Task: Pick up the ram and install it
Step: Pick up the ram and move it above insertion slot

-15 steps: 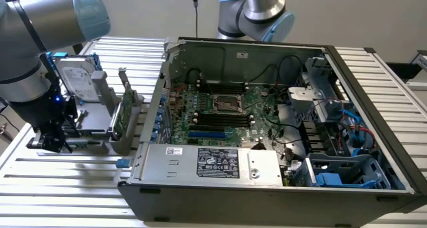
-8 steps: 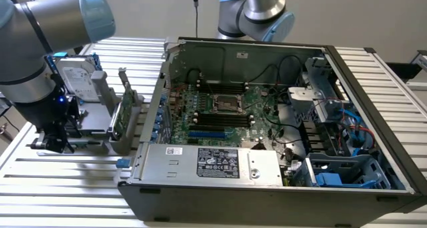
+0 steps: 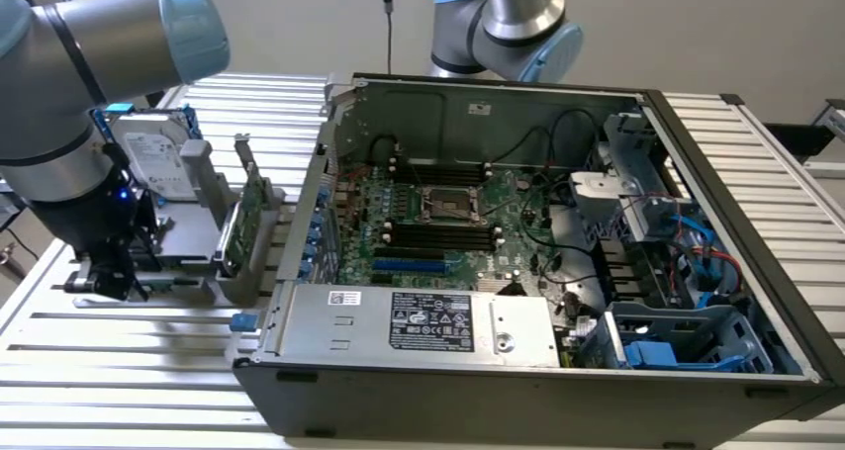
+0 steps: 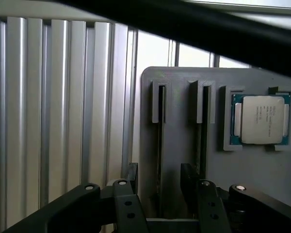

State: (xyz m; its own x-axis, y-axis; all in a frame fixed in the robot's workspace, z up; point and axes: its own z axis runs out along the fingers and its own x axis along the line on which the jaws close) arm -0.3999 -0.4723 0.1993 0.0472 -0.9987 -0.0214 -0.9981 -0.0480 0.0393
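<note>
- Grey plastic holder at the exterior view's left, standing on the ribbed aluminium table. Gripper low at the holder's left end, under the grey-and-blue arm.
- From the wrist: gripper open, black fingers spread to either side of one narrow slot in the holder, closed on nothing.
- Thin dark strip edge-on in that slot; cannot tell whether the ram or only shadow, so no sure place for the ram.
- Second slot just beside the first and parallel to it, then a square recess with a silver-lidded processor lying flat inside.
- Further right in the holder, exterior view: silver hard drive upright, then a green expansion card on edge with its metal bracket.
- Right of the holder: open computer case on its side. Inside, a green motherboard with black memory slots, a grey power supply along the near wall, and a blue-tabbed drive cage in the near right corner.
</note>
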